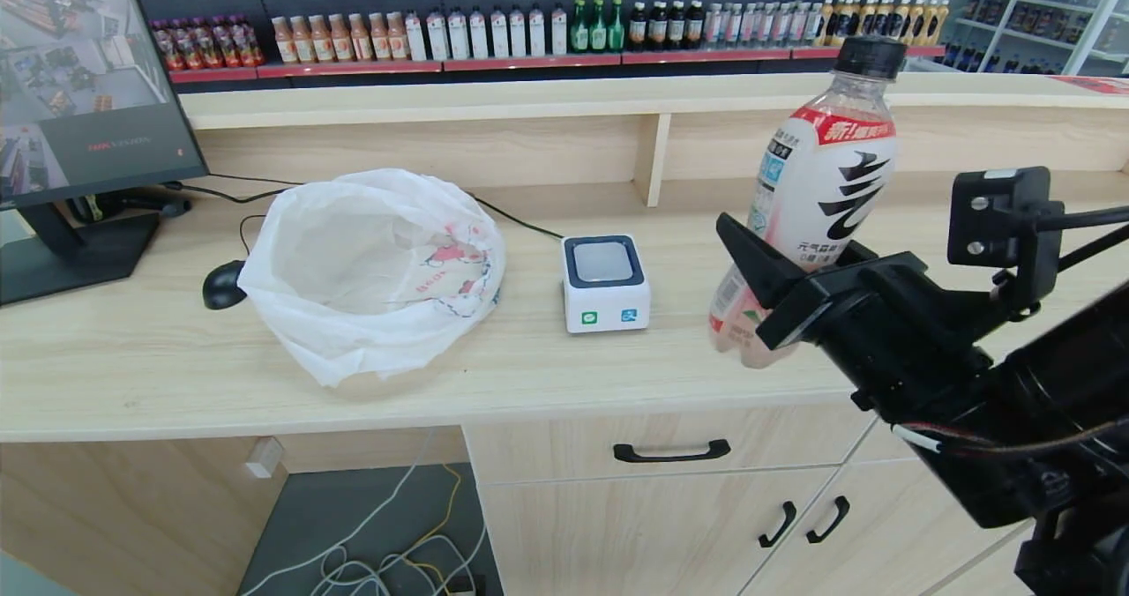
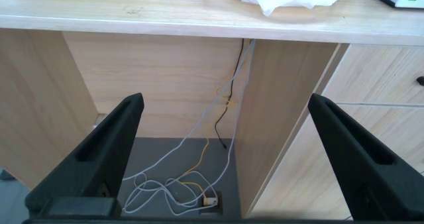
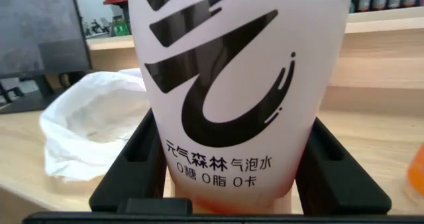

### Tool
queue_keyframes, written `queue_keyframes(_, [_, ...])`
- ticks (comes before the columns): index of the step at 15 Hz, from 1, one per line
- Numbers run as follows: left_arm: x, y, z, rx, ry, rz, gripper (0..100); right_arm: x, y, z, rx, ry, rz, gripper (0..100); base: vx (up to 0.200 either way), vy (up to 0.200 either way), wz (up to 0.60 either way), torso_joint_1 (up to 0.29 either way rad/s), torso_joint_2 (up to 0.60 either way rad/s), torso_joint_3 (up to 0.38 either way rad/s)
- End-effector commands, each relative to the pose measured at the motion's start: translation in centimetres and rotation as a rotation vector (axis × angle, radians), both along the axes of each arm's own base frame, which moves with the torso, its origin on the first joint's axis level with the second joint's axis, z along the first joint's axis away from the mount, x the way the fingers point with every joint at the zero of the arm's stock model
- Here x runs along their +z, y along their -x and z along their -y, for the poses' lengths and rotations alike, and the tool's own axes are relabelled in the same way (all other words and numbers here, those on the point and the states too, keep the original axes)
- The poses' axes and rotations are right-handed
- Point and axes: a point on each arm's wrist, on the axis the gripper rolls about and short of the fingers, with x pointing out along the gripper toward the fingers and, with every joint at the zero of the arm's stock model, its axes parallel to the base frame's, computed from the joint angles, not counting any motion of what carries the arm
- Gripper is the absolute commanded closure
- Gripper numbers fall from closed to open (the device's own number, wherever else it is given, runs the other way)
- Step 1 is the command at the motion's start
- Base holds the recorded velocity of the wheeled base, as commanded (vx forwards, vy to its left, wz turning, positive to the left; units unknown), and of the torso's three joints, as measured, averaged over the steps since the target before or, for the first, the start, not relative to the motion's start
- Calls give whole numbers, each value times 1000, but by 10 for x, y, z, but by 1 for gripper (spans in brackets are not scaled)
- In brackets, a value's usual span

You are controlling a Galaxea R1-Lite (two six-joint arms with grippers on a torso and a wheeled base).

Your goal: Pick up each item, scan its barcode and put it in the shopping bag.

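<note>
The bottle (image 1: 816,190) hangs upright, slightly tilted, above the counter (image 1: 529,376), pinched low on its body by my right fingers (image 1: 758,261). Its white label carries a bold black brush mark, a red band under the black cap, and small print I leave unread. I judge the pick done and the scan in hand. Next I must carry it left over the scanner (image 1: 606,283) and turn its barcode to the window. The shopping bag (image 1: 370,270) gapes beyond. My left fingers (image 2: 99,158) are spread, low before the counter front.
</note>
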Motion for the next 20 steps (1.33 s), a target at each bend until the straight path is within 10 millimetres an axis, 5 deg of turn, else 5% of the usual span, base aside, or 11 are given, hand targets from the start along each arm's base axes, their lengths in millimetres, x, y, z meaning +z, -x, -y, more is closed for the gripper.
queue_keyframes(1, [0,0,0,0,0,0,0,2,-20,15,-90,0,15,100,0,0,0,0,0,0])
queue_keyframes(11, [0,0,0,0,-1,0,0,8,-51,33,-209,-8,48,100,0,0,0,0,0,0])
queue_keyframes(20, [0,0,0,0,2,0,0,8,-47,33,-199,-8,46,100,0,200,0,2,2,2])
